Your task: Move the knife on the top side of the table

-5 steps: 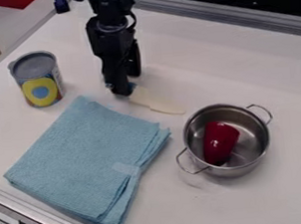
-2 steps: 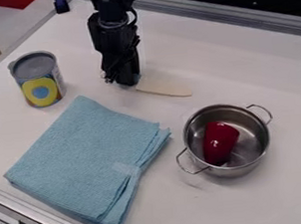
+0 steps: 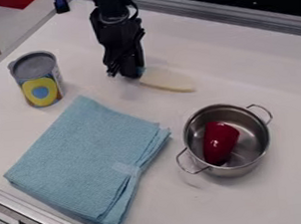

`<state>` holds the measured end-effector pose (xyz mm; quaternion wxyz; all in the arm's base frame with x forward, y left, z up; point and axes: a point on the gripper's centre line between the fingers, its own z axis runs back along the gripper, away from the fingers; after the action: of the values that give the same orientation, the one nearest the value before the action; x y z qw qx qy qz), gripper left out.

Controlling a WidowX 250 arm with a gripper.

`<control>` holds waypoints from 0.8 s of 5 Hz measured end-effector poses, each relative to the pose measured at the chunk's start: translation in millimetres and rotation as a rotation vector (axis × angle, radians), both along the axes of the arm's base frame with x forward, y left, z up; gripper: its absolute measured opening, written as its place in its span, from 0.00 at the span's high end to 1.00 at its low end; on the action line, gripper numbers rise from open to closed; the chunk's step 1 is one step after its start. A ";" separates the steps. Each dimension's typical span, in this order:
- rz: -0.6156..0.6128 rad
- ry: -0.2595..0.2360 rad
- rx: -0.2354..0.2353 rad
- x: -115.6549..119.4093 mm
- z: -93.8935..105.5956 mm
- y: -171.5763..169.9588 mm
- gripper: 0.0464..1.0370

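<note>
The black gripper (image 3: 127,75) hangs from the top edge, low over the white table (image 3: 243,70), up and left of the pot. A knife with a pale cream blade (image 3: 169,80) extends from the gripper's tip toward the lower right. The knife's handle end is mostly hidden at the gripper, which looks shut on it. Whether the blade touches the table I cannot tell.
A metal pot (image 3: 259,148) holding a red object (image 3: 220,141) stands at the right. A folded blue cloth (image 3: 84,155) lies at the lower left, with a can (image 3: 38,80) above it. A metal rail (image 3: 238,18) borders the table's top side.
The gripper and knife have moved up and slightly right, toward the table's top side. The blade first turned to a flatter angle. Pot, cloth and can have kept their places.
</note>
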<state>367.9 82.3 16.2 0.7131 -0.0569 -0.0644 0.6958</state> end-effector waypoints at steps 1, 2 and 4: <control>-0.009 -0.030 -0.047 15.1 15.0 -11.3 0.82; -0.021 -0.072 -0.052 29.4 24.8 -26.8 0.82; -0.155 -0.078 -0.071 41.5 31.1 -56.4 0.82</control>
<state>409.4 25.8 47.3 0.7594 -0.1140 -0.0629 0.6374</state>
